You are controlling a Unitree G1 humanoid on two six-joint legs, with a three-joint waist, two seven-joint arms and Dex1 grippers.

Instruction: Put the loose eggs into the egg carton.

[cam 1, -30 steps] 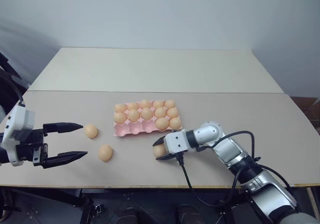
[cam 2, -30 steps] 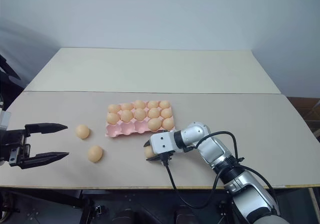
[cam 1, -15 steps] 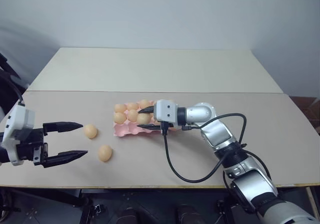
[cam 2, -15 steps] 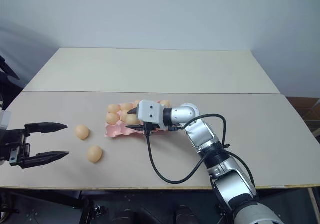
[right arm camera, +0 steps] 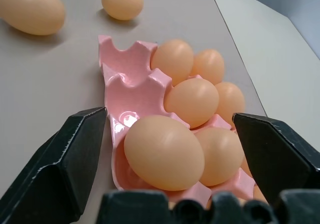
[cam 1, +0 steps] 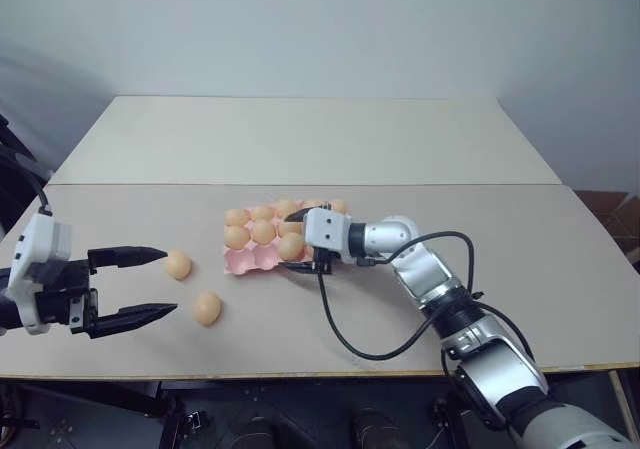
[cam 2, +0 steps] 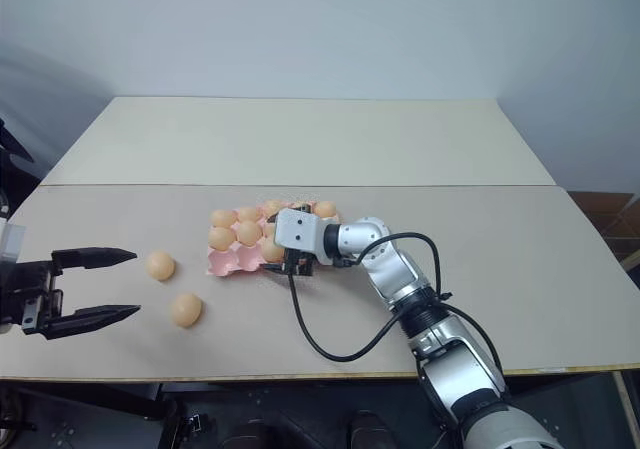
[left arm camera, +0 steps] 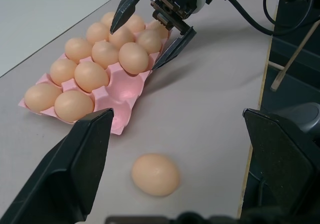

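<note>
Two loose eggs (cam 1: pixel 178 264) (cam 1: pixel 207 308) outside egg carton (cam 1: pixel 243 262), one in left wrist view

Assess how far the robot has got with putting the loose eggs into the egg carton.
Done: most cups of the egg carton hold eggs. In hand: one egg sits in a near-row cup between the open right gripper's fingers. Left: two loose eggs lie on the table by the open left gripper, and two near-row cups stand empty.
</note>
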